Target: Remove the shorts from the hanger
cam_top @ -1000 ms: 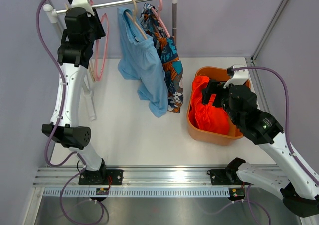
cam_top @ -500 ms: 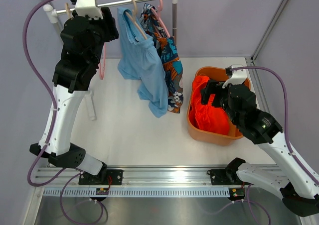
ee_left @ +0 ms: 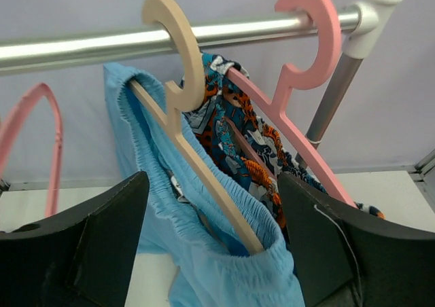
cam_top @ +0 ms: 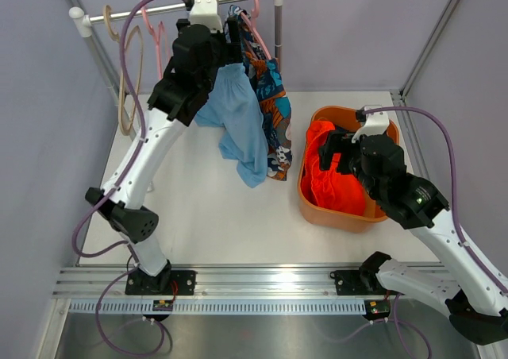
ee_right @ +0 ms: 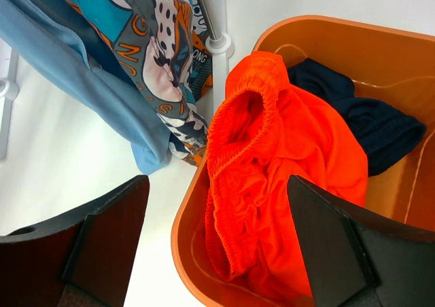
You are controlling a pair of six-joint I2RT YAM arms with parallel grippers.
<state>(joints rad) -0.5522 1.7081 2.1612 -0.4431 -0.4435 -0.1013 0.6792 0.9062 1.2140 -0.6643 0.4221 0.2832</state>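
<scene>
left gripper: jaws spread wide, empty, facing the rail | light blue shorts: hung on the tan hanger at the far side, waistband straight ahead between the jaws, hanger arm slanting down toward them | left arm far nearer | right gripper: jaws released, empty, over the orange tub

Place: robot lab cell — grey panel walls | aluminium base rail

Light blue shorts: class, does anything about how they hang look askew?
No. The light blue shorts hang evenly: the waistband is stretched over both ends of the tan hanger, and the cloth droops below. Nothing looks damaged.
</scene>
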